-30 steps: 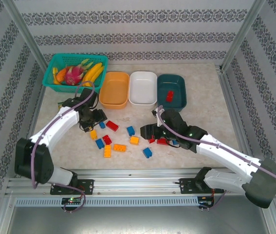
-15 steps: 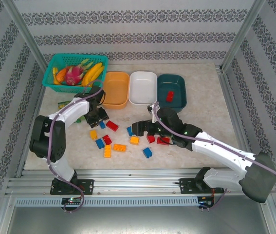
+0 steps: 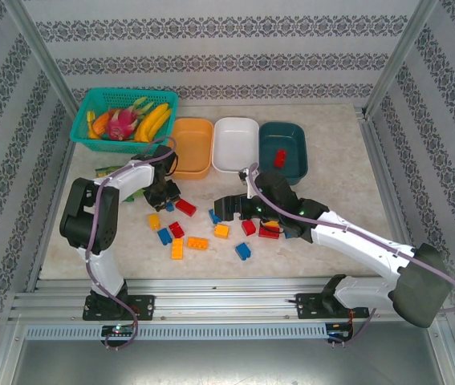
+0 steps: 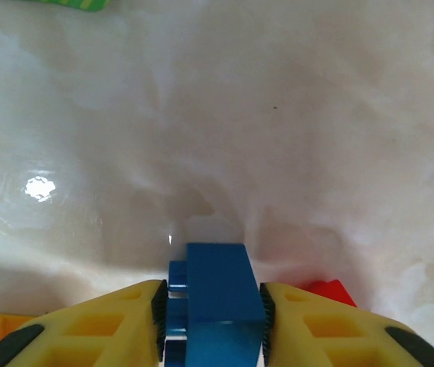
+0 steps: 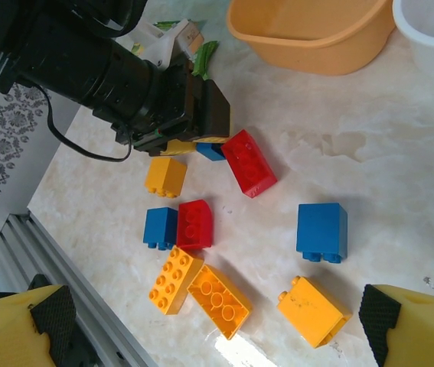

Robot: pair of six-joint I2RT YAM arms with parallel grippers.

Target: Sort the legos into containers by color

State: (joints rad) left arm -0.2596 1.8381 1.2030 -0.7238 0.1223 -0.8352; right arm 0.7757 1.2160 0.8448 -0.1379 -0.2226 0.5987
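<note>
My left gripper (image 3: 166, 197) is shut on a small blue lego (image 4: 220, 294), squeezed between both pads low over the table. A red lego (image 3: 184, 207) lies just to its right. My right gripper (image 3: 224, 207) hangs open above the loose pile, with nothing between its fingers (image 5: 27, 327). Under it lie a blue lego (image 5: 322, 231), a yellow one (image 5: 314, 311), two orange ones (image 5: 175, 280) and a red-blue pair (image 5: 195, 223). The orange container (image 3: 188, 148), the white container (image 3: 235, 144) and the dark teal container (image 3: 293, 144) stand in a row at the back. A red lego (image 3: 279, 158) lies in the teal one.
A teal basket (image 3: 91, 103) of toy fruit stands at the back left. A green packet (image 3: 107, 169) lies under the left arm. More red legos (image 3: 269, 233) and a blue one (image 3: 243, 251) lie under the right arm. A metal rail (image 3: 227, 301) runs along the near edge.
My left gripper has closed on the blue lego and its arm has come down. My right gripper has opened wide and shifted left over the pile.
</note>
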